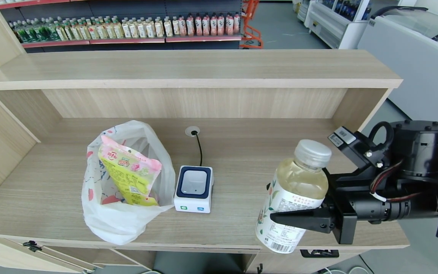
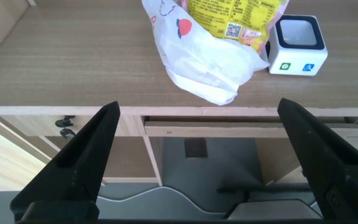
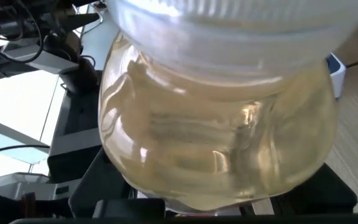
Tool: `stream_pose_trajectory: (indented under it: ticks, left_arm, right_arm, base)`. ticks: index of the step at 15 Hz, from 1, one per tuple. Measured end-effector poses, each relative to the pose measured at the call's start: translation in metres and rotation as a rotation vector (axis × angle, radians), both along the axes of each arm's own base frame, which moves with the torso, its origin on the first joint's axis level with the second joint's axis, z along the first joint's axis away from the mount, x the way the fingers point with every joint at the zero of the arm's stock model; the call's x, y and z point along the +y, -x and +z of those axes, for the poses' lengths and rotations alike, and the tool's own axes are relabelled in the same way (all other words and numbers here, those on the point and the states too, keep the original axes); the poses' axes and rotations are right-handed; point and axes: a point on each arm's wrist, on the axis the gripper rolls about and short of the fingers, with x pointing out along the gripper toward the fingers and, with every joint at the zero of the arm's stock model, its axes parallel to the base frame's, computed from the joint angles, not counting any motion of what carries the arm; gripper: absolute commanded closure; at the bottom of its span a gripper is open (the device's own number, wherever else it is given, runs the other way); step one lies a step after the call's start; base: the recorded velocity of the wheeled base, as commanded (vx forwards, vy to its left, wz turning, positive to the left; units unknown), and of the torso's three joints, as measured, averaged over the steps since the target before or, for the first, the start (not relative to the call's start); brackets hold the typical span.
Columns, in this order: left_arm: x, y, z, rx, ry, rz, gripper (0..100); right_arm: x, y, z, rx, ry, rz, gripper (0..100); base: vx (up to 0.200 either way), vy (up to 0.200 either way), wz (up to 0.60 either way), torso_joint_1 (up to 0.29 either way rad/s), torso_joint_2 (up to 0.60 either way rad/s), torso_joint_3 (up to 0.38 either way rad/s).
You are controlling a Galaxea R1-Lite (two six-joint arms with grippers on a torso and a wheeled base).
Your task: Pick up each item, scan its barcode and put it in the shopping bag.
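The bottle (image 1: 299,182) hangs over the counter's (image 1: 242,160) front right corner, pinched across its middle by the right gripper (image 1: 297,213), one dark finger lying over the label and the other behind it. The bottle's long axis stands close to upright, leaning a little, with the pale cap (image 1: 312,153) up and towards the back and the base out past the front edge. Seen from the right wrist, the bottle (image 3: 216,143) shows its yellowish drink close up. The barcode (image 1: 281,247) sits low on the label, near the base, and faces the robot's side rather than the counter. The left gripper (image 2: 199,109) waits below the front edge, jaws spread wide and holding nothing, so the right arm is the one placed for the work. Farther in, near the front edge and about midway along it, sits the scanner (image 1: 194,188), its window turned upward. It lies well to the left of the bottle, so the scan probably calls for carrying the bottle leftward and tipping it so the barcode faces down at that window. Just beside the scanner, on its left, slumps the shopping bag (image 1: 105,213), mouth open, with a yellow snack packet (image 1: 129,175) already inside. A black cable (image 1: 199,148) runs from the scanner towards the back of the counter.
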Motion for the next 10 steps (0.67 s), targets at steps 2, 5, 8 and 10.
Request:
stream_pose_trajectory:
  ticks: [2, 5, 8, 10]
  left_arm:
    - [0.000, 0.000, 0.000, 0.000, 0.000, 0.000, 0]
    - [0.000, 0.000, 0.000, 0.000, 0.000, -0.001, 0]
    - [0.000, 0.000, 0.000, 0.000, 0.000, 0.000, 0]
    - [0.000, 0.000, 0.000, 0.000, 0.000, 0.000, 0]
  right_arm:
    - [0.007, 0.004, -0.001, 0.037, 0.005, -0.005, 100]
    - [0.022, 0.013, 0.000, 0.100, 0.002, -0.018, 100]
    - [0.031, 0.015, 0.002, 0.102, 0.001, 0.000, 100]
    - [0.033, 0.013, 0.001, 0.105, 0.004, 0.002, 100]
  base:
    - [0.000, 0.000, 0.00, 0.000, 0.00, 0.000]
    - [0.000, 0.000, 0.00, 0.000, 0.00, 0.000]
    - [0.000, 0.000, 0.00, 0.000, 0.00, 0.000]
    - [0.000, 0.000, 0.00, 0.000, 0.00, 0.000]
